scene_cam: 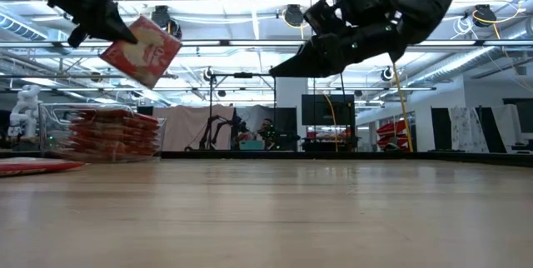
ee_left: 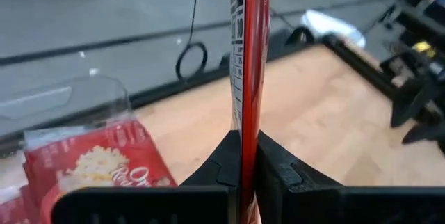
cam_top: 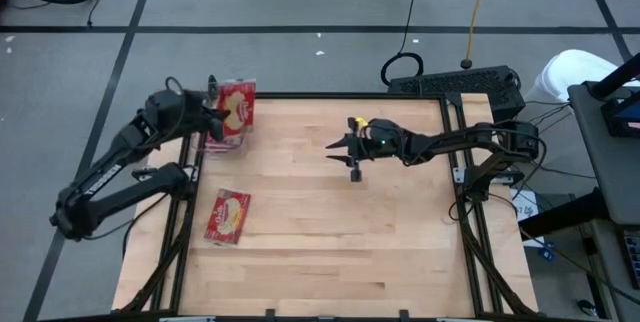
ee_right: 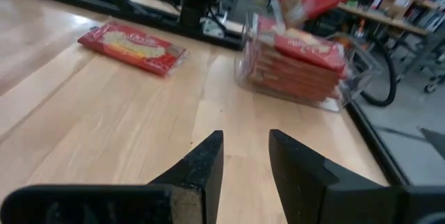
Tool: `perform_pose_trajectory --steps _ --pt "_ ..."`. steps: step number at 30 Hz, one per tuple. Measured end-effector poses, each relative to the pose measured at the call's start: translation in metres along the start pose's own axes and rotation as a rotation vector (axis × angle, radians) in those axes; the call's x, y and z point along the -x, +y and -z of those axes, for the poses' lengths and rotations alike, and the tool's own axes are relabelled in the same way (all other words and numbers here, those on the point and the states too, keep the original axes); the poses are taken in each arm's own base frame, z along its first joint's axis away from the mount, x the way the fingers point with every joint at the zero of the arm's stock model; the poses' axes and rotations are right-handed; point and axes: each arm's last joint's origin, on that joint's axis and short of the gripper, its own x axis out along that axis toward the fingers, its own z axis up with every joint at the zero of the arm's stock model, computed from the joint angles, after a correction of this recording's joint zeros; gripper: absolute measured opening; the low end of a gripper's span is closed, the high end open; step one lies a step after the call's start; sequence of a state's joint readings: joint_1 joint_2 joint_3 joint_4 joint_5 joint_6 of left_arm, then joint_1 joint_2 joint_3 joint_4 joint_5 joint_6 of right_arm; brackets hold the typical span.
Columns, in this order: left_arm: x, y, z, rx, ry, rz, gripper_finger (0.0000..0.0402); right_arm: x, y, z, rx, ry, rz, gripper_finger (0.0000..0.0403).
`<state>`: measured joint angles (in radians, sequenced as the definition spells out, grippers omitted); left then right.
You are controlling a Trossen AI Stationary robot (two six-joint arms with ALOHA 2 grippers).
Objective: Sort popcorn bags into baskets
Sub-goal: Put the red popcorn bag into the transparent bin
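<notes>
My left gripper (cam_top: 213, 117) is shut on a red popcorn bag (cam_top: 238, 105) and holds it in the air over the basket (cam_top: 222, 143), a clear bin at the table's far left. Several red bags lie stacked in the basket (scene_cam: 110, 133). One more popcorn bag (cam_top: 228, 216) lies flat on the table nearer the front left. Over the middle of the table, my right gripper (cam_top: 350, 149) hangs open, well above the wood, with nothing between its fingers (ee_right: 245, 156). My left gripper pinches the bag between its two fingers at one edge (ee_left: 248, 123); its wrist view shows the bag edge-on, running away from the fingers. The fingers come from the table's left, slanting a little down. The bag (scene_cam: 143, 50) hangs tilted, clear above the stack in the basket.
Black rails (cam_top: 455, 162) frame the table's left and right sides. A keyboard (cam_top: 455, 84) lies just past the far edge. The wood between the two grippers and toward the near edge is bare.
</notes>
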<state>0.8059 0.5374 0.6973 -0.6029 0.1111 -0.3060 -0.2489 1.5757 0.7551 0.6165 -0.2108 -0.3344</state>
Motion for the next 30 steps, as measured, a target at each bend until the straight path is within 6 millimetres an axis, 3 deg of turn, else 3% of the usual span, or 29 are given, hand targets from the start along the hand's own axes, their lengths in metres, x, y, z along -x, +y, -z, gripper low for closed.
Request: perform_pose_trajectory --steps 6,17,30 --pt "-0.012 0.013 -0.006 0.046 0.094 0.102 0.0022 0.006 0.004 0.009 0.009 -0.039 0.013 0.0110" --pt "-0.009 0.047 -0.003 0.230 0.152 0.011 0.0018 0.012 0.012 0.027 -0.024 0.015 -0.006 0.0110" --pt "-0.005 0.078 0.008 0.320 0.251 -0.121 0.0027 0.013 0.013 0.029 -0.013 0.021 -0.009 0.0109"
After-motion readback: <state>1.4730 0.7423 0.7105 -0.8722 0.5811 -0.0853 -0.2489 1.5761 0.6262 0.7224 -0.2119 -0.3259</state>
